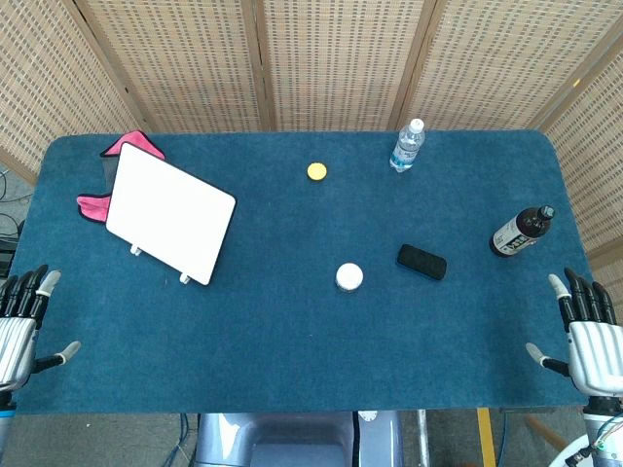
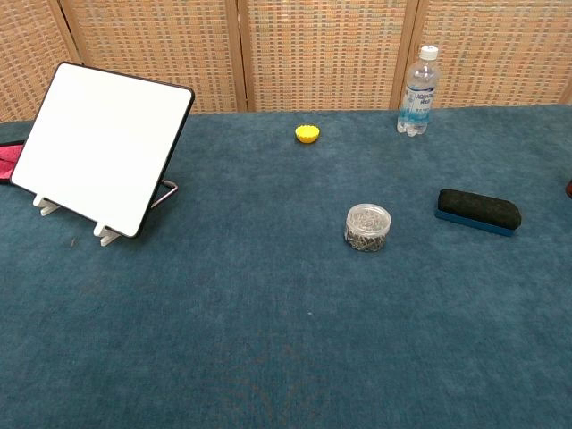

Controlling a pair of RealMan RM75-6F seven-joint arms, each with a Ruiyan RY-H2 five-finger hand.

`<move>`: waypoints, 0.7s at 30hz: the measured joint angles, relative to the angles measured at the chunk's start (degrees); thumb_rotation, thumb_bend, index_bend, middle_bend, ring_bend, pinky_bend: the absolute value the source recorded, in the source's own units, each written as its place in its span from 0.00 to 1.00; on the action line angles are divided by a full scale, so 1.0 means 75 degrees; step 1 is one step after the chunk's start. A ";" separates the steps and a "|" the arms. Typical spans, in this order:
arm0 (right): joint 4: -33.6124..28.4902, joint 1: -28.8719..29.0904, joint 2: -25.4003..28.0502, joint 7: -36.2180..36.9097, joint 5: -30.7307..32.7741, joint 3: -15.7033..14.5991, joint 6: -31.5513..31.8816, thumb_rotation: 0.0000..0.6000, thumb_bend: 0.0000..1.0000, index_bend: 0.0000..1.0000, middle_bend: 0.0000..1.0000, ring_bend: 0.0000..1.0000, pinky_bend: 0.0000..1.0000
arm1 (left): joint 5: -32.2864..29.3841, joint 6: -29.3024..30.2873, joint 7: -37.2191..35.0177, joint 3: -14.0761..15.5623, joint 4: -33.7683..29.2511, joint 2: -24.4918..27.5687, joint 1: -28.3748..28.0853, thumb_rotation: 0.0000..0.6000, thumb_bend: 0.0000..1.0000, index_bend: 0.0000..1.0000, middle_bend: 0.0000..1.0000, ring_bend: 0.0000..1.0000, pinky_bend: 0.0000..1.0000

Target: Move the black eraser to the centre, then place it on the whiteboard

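Your desk (image 1: 292, 331) is covered in blue cloth, and the whiteboard (image 1: 170, 214) stands tilted on its stand near the far left corner, with a pink cloth (image 1: 122, 148) behind it. Both your hands sit at the near edge, the left hand (image 1: 21, 316) at the left corner and the right hand (image 1: 589, 336) at the right, each with fingers spread and holding nothing. A dark bottle (image 1: 521, 232) stands by the right edge; a water bottle (image 1: 407, 146) stands at the far edge. The black eraser (image 1: 421, 261) lies flat right of centre, near a small clear jar (image 1: 349, 276). A yellow cap (image 1: 316, 171) rests toward the far edge.
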 measured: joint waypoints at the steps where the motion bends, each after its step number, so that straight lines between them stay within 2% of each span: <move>1: 0.0009 0.0002 -0.0001 0.0018 0.0000 -0.0001 -0.0014 1.00 0.00 0.00 0.00 0.00 0.00 | 0.0002 -0.0010 -0.0020 0.0005 -0.0011 0.0016 -0.0002 1.00 0.00 0.00 0.00 0.00 0.00; 8: 0.0033 0.0052 0.0018 0.0187 -0.0046 -0.0027 -0.0149 1.00 0.00 0.00 0.00 0.00 0.00 | -0.0008 -0.0094 -0.0132 0.0030 -0.0042 0.0086 -0.0012 1.00 0.00 0.00 0.00 0.00 0.00; 13: 0.0095 0.0230 -0.0026 0.0597 -0.0499 -0.0069 -0.0235 1.00 0.00 0.00 0.00 0.00 0.00 | -0.0041 -0.0136 -0.0186 0.0000 -0.0061 0.0107 -0.0040 1.00 0.00 0.00 0.00 0.00 0.00; 16: 0.0148 0.0583 -0.0032 0.0954 -0.0725 -0.0074 -0.0696 1.00 0.00 0.00 0.00 0.00 0.00 | -0.0154 -0.0203 -0.0181 -0.0052 -0.0052 0.0089 -0.0072 1.00 0.00 0.00 0.00 0.00 0.00; 21: 0.0289 0.1595 -0.0138 0.0913 -0.0572 0.0170 -0.2175 1.00 0.00 0.00 0.00 0.00 0.00 | -0.0578 -0.0454 -0.0057 -0.0219 -0.0066 0.0043 -0.0193 1.00 0.00 0.00 0.00 0.00 0.00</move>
